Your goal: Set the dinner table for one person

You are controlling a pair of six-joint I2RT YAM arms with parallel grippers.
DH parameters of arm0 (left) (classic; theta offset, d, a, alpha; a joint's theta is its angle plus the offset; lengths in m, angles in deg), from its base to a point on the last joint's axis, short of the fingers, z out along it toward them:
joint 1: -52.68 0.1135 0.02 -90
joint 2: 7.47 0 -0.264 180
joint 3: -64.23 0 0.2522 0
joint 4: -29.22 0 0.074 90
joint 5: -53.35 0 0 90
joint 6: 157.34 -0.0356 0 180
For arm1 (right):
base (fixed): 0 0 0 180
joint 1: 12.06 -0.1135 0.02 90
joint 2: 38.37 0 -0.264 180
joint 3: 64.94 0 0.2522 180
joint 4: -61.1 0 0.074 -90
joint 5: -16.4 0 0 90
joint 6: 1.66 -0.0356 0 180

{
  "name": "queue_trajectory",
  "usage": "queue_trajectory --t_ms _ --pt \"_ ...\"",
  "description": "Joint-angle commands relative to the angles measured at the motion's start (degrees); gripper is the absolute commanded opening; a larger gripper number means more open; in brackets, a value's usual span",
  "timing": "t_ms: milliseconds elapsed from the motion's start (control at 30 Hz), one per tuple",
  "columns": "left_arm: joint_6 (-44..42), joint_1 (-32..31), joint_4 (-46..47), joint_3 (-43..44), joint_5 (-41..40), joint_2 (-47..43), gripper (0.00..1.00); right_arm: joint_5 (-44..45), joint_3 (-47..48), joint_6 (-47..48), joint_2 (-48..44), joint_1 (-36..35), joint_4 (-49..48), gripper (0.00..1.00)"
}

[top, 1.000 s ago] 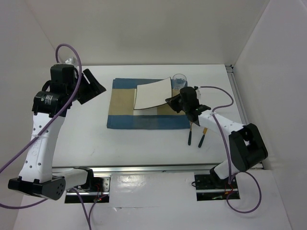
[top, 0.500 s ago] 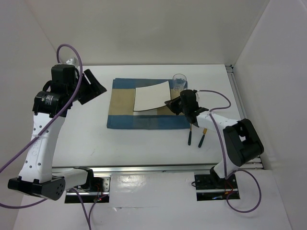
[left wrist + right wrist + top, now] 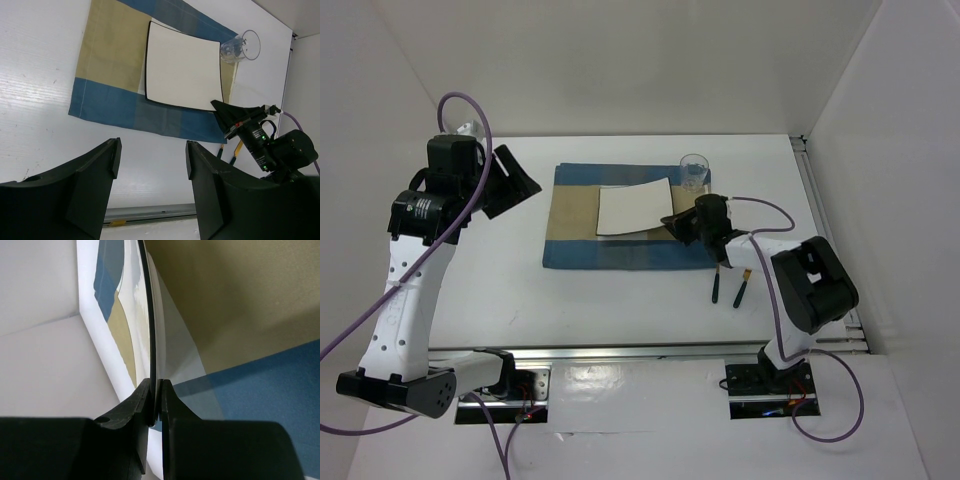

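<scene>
A white square plate [image 3: 633, 208] with a dark rim lies on the blue-and-tan placemat [image 3: 620, 252] in the middle of the white dinner table [image 3: 600, 300]. My right gripper [image 3: 678, 220] is low at the plate's right corner, shut on its rim. In the right wrist view the thin plate edge [image 3: 150, 315] runs straight into the closed jaws of that gripper [image 3: 156, 390], above the placemat [image 3: 250, 315]. My left gripper [image 3: 515, 180] is raised over the table's left side, open and empty. The left wrist view shows it [image 3: 152, 147] looking down on the plate [image 3: 182, 72].
A clear glass [image 3: 694, 170] stands at the placemat's far right corner, just behind my right gripper. Two dark-handled utensils [image 3: 728, 287] lie on the table right of the placemat, under the right arm. A metal rail [image 3: 620, 352] runs along the near edge.
The plate was tilted up at its right side and is now lower but still tilted. My right gripper sank with it. The left arm stayed still.
</scene>
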Motion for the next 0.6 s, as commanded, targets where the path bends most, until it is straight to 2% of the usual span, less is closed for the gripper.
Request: queue_trajectory --t_ms 0,433,567 --pt "-1.0 -0.2 0.8 0.1 -0.6 -0.8 0.71 -2.7 2.9 -3.7 -0.9 0.4 -17.9 0.00" --pt "-1.0 -0.2 0.8 0.1 -0.6 -0.8 0.71 -3.9 2.9 -3.2 1.8 0.9 -17.3 0.00" --pt "-1.0 -0.2 0.8 0.1 -0.6 -0.3 0.71 -2.4 1.7 -2.6 1.2 0.4 -12.9 0.00"
